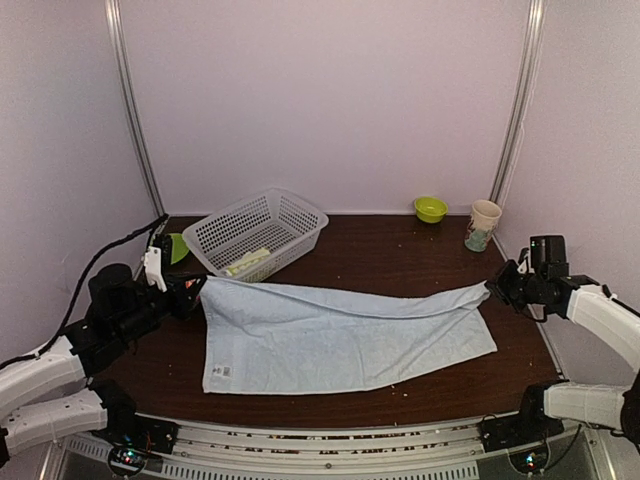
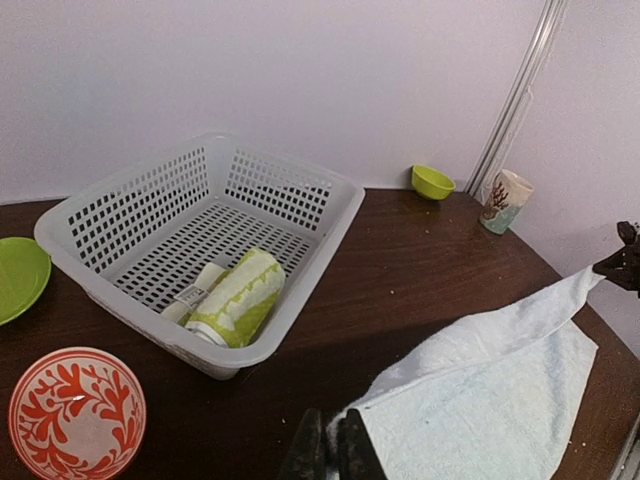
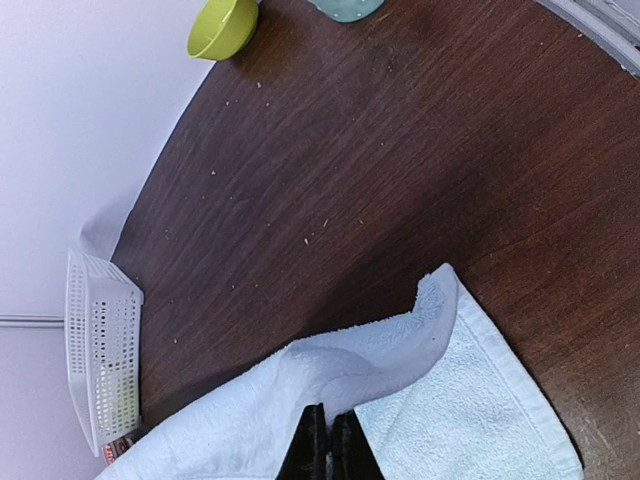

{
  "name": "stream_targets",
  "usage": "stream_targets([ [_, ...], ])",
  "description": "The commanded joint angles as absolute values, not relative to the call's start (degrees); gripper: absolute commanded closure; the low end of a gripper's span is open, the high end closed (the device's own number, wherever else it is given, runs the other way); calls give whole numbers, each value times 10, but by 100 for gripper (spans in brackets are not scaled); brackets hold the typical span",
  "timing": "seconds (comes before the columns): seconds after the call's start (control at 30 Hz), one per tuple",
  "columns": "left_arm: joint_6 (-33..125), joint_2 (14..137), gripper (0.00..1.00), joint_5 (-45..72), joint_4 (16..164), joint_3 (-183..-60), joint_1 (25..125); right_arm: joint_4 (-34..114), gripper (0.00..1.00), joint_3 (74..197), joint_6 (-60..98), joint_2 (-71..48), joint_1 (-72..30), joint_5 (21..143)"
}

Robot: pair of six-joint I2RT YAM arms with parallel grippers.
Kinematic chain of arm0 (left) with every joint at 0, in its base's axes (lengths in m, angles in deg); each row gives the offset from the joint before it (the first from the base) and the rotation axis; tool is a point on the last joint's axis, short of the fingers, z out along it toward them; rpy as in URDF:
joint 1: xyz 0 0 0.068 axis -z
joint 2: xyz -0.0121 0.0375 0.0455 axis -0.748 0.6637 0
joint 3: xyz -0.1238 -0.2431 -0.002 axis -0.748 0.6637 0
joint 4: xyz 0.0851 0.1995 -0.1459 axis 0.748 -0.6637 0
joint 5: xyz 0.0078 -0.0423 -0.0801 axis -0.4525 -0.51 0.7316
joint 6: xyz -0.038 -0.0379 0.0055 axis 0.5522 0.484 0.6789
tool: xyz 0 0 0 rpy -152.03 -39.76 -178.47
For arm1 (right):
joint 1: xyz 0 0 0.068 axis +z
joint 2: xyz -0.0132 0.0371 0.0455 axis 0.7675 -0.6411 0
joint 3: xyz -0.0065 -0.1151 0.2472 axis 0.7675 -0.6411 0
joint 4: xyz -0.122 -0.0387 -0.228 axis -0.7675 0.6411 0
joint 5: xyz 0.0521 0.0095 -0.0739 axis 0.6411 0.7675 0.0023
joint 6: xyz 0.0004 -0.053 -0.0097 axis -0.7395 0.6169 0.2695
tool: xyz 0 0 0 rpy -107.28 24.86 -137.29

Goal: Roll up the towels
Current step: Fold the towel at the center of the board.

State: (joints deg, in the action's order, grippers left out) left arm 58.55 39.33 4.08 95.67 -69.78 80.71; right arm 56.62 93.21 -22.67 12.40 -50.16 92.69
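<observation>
A pale blue towel [image 1: 340, 335], a lime-and-yellow towel [image 2: 238, 297], a white mesh basket [image 2: 135, 210], a red-and-white patterned bowl [image 2: 75, 413].

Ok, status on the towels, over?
Both shut: left tool on blue towel far-left corner, right tool far-right. Towel stretched between, not yet rolled. Close behind left corner: basket holding rolled green towel.

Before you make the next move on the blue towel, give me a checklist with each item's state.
1. Left pincer shut on a far corner of the blue towel: ok.
2. Right pincer shut on the other far corner: ok.
3. Towel lying flat: not ok; the far edge is lifted and creased between the pincers.
4. Green towel rolled and in the basket: ok.
5. Cup and bowl apart from the towel: ok.
6. How deep each grip is: cannot tell.
</observation>
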Motion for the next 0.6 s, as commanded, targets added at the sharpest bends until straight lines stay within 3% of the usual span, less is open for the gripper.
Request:
stream_targets([
  [0.0, 617, 345, 100, 56, 935, -682, 804, 580, 100, 913, -229, 155, -503, 945],
  [0.57, 703, 238, 100, 126, 791, -654, 805, 665, 100, 862, -217, 255, -504, 950],
])
